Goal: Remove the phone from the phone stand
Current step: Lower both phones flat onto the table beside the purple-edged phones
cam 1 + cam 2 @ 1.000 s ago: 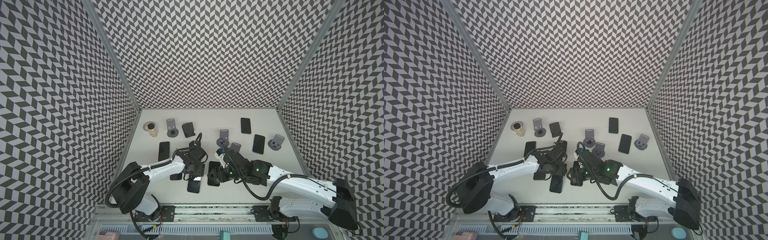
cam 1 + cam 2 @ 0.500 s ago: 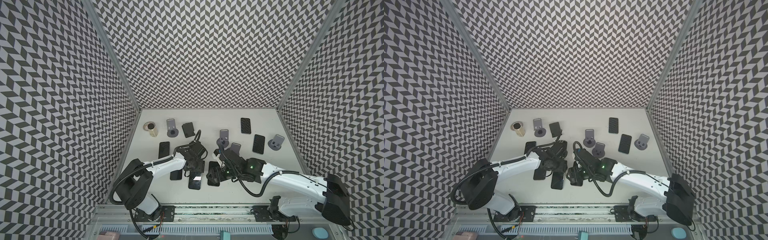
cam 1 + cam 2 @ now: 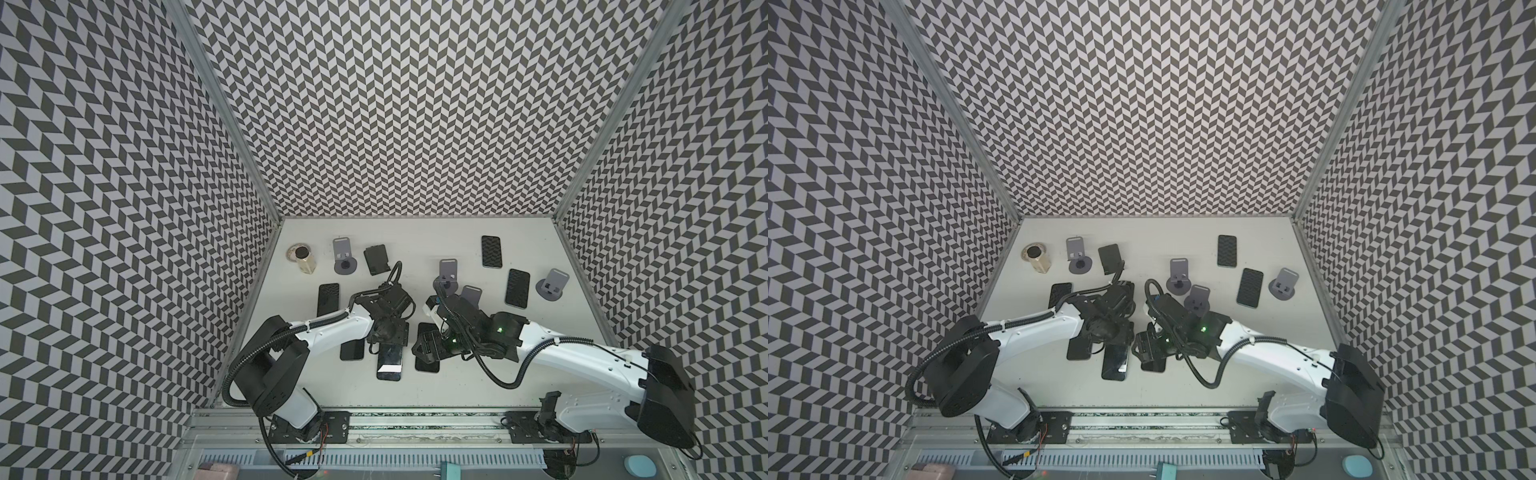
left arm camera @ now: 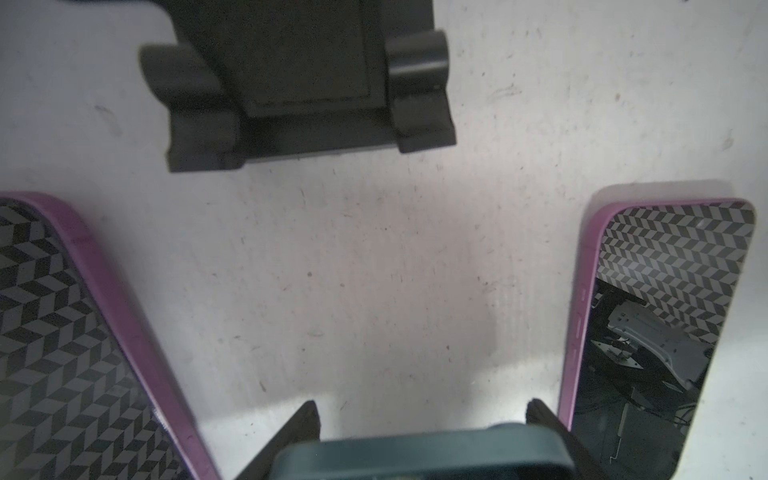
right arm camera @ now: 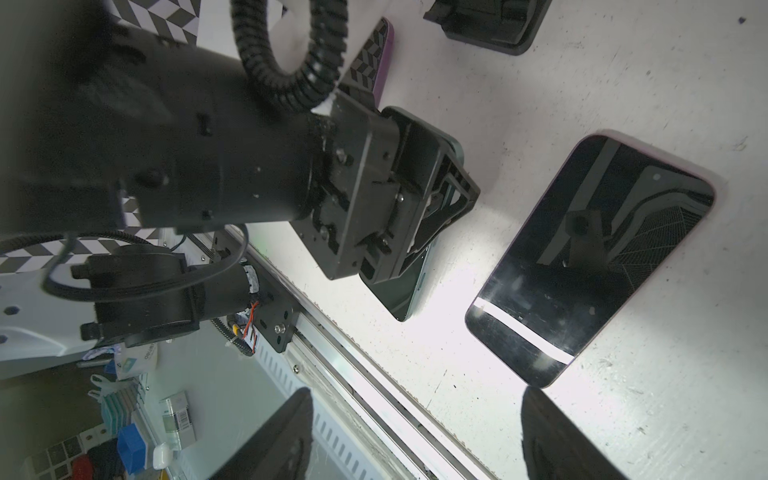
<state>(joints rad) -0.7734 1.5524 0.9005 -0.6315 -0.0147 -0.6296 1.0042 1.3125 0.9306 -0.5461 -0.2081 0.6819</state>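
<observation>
The left tool point(image 4: 423, 419) pinches the phone point(image 4: 424, 455) at its edges, likely to lay it flat. The right tool point(image 5: 415, 399) is spread, empty.

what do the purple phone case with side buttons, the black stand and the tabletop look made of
Purple phone case: likely silicone or soft plastic; matte, rounded rim with moulded buttons.
Black stand: probably hard plastic; matte, faintly grainy, blocky moulded lips.
Tabletop: white painted or laminate board, hard to say; smooth but scuffed and scratched.
</observation>
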